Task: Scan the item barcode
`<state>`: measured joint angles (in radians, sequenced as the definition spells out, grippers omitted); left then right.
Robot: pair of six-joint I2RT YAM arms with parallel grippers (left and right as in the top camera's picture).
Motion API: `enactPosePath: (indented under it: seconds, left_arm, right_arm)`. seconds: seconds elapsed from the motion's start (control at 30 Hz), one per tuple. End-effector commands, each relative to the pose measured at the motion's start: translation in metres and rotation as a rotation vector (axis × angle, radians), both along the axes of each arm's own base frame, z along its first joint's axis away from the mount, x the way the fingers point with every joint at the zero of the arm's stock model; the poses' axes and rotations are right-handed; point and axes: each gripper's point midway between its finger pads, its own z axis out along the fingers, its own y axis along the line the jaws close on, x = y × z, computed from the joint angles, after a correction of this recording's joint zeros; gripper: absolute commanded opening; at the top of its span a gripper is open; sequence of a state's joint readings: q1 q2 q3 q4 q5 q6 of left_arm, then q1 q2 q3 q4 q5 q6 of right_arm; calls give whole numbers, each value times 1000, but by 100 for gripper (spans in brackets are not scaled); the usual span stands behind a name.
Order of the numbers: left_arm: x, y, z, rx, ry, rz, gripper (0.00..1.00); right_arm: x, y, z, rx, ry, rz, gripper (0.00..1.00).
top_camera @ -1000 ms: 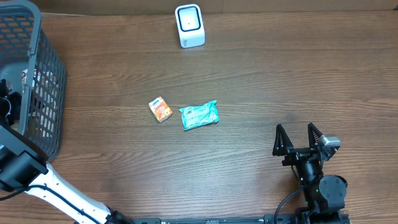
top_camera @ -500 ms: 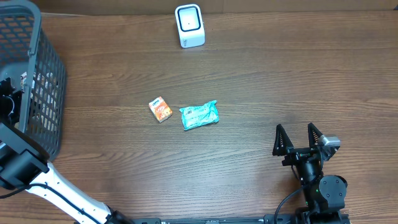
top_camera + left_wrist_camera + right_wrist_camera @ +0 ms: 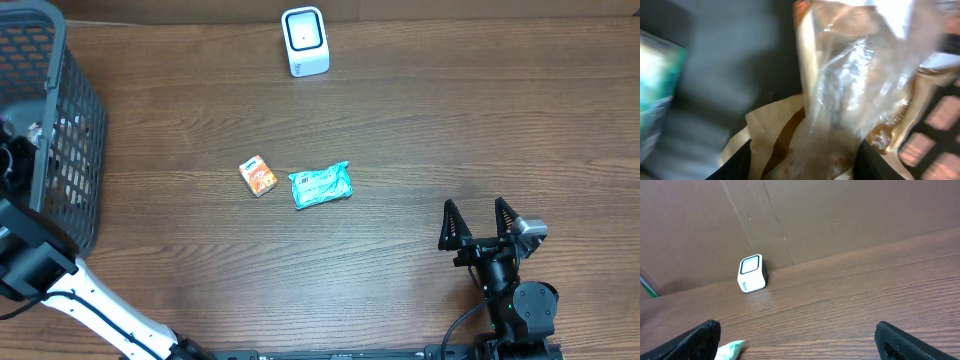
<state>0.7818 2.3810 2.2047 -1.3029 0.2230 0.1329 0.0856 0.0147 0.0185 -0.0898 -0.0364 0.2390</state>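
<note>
Clamps left tool [image 3: 800,162] on clear packet [image 3: 850,90] of brown contents, inside grey basket [image 3: 80,150] at left edge of worktop [image 3: 450,120]. Holds right tool [image 3: 475,215] spread wide, empty, front right. Shows white scanner [image 3: 305,41] at far edge, orange box [image 3: 259,176] beside teal packet [image 3: 321,186] mid-worktop.

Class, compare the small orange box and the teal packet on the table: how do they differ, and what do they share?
The orange box is straight-edged and rigid-looking; the teal packet is a soft, crinkled wrapper. The box looks smaller than the packet. In the overhead view the box lies left of the packet. Both rest on the wooden table, close together but not touching.
</note>
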Motion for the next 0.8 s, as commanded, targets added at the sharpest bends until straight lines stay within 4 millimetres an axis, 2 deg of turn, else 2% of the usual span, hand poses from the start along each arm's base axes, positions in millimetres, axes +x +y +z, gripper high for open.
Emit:
enactPosePath:
  seconds: [0.0,0.1,0.27,0.33,0.37,0.4,0.47,0.57,0.77]
  left_arm:
    - [19,-3,61,30,-131,47,17]
    - [22,-7,103,58,-207,64,17]
    - [21,-24,175,93,-361,66,17]
    - [18,-29,198,117,-407,68,18]
    - [16,-31,209,137,-427,65,20]
    - [12,-31,220,168,-439,67,29]
    - [5,-25,223,217,-415,86,38]
    - [-8,-11,211,273,-328,126,49]
    - [-19,4,156,245,-194,148,58]
  right_arm:
    - [0,-1,-1,-1,-8,-9,100]
    - [0,-1,-1,-1,-8,-8,100]
    - [0,-1,-1,-1,-8,-9,100]
    - [0,-1,-1,-1,-8,-9,100]
    - [0,-1,-1,-1,-8,-9,100]
    - [0,-1,-1,-1,-8,-9,100]
    - [0,-1,-1,-1,-8,-9,100]
    - [0,-1,-1,-1,-8,-9,100]
    - [0,-1,-1,-1,-8,-8,100]
